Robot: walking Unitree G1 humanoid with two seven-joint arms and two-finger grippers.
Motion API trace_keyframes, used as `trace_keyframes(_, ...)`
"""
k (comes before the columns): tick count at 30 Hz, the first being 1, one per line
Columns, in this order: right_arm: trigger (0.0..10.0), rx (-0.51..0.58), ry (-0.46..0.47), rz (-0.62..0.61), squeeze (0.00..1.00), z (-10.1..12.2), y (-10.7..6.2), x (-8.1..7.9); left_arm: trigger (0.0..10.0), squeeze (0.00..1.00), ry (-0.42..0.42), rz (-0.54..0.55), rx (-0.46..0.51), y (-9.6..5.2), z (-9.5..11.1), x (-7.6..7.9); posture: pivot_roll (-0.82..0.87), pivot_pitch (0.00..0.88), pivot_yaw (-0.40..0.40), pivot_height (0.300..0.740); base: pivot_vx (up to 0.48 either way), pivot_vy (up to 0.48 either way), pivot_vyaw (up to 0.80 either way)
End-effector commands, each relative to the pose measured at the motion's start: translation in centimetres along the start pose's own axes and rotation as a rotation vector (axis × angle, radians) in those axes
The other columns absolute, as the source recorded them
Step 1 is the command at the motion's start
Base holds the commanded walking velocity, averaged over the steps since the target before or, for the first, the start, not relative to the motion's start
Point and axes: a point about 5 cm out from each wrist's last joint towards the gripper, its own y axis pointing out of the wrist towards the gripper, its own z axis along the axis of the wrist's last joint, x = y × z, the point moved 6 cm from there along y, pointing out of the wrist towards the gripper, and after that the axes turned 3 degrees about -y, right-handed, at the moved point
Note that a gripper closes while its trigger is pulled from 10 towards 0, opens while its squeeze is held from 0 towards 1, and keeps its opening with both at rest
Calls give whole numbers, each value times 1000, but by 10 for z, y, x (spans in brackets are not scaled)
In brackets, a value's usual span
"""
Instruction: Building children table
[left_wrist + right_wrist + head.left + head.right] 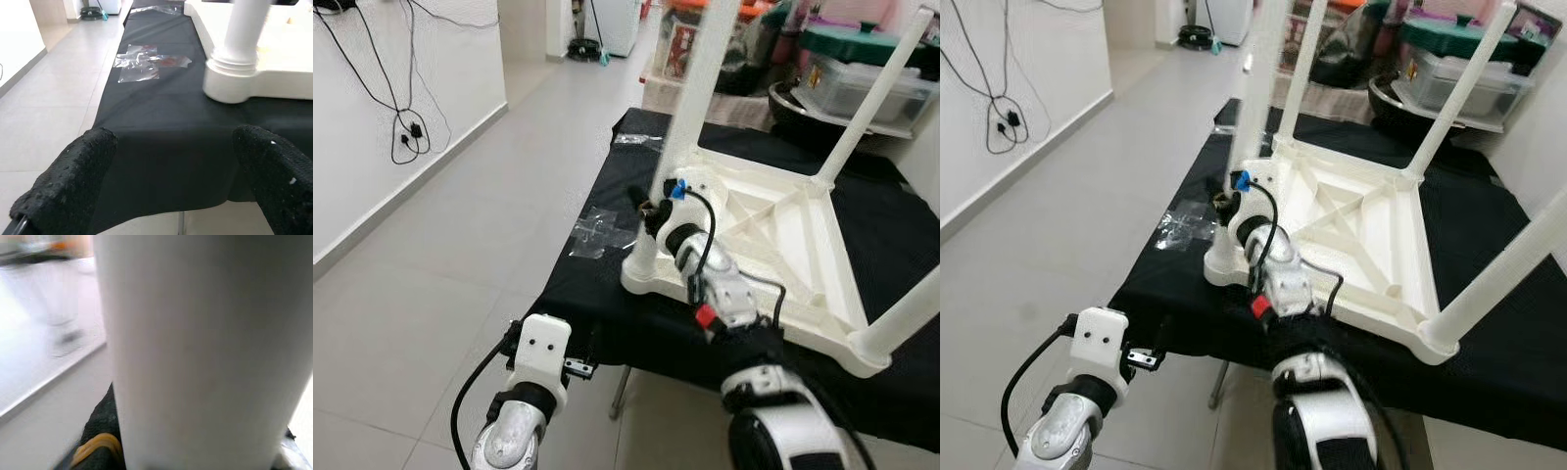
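Observation:
A white plastic children's table (773,235) lies upside down on a black-covered bench (607,186), with four legs pointing up. My right gripper (651,211) is partway up the near-left leg (700,88), shut around it. In the right wrist view that leg (195,347) is very close, with one black finger (98,440) beside it. My left gripper (171,181) hangs open just off the bench's front edge, in front and to the left of the leg's corner socket (230,83), with nothing between its fingers (73,181).
Strips of clear tape are stuck on the black cloth left of the table. Storage boxes and a bowl (862,78) crowd the back right. Cables (406,127) hang on the left wall. Tiled floor (431,294) stretches to the left.

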Motion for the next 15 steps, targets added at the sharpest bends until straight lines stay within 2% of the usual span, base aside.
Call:
trace_keyframes(1, 0, -89, -33, -266, 0, -18, -13, 46, 10000, 0, -4, -14, -19, 0, -4, 4, 121, 40, -138, 740, 0, 0, 0)
trace_keyframes(6, 0, -113, 2, -297, 0, -26, -19, 31, 10000, 0, -2, -12, -19, 0, -5, 3, 124, 37, -139, 740, 0, 0, 0)
trace_keyframes(7, 10000, -100, 12, -261, 0, -24, -16, 23, 10000, 0, -2, -12, -20, 0, -5, 3, 122, 36, -138, 740, 0, 0, 0)
trace_keyframes(8, 10000, -91, 19, -236, 0, -23, -15, 17, 10000, 0, -3, -12, -21, 0, -5, 3, 122, 36, -138, 740, 0, 0, 0)
trace_keyframes(9, 10000, -67, 53, -170, 961, -20, -12, 6, 10000, 0, -3, -12, -21, 0, -5, 3, 122, 36, -138, 740, 0, 0, 0)
trace_keyframes(13, 10000, -9, 67, -89, 1000, -11, -12, -5, 10000, 0, -4, -13, -23, 0, -6, 3, 122, 36, -138, 740, 0, 0, 0)
trace_keyframes(14, 10000, 34, 62, -77, 1000, -3, -12, -1, 10000, 0, -5, -14, -23, 0, -6, 3, 119, 40, -138, 740, 0, 0, 0)
trace_keyframes(15, 10000, 65, 68, -44, 529, 4, -9, 1, 10000, 0, -6, -14, -23, 1, -6, 4, 121, 40, -139, 740, 0, 0, 0)
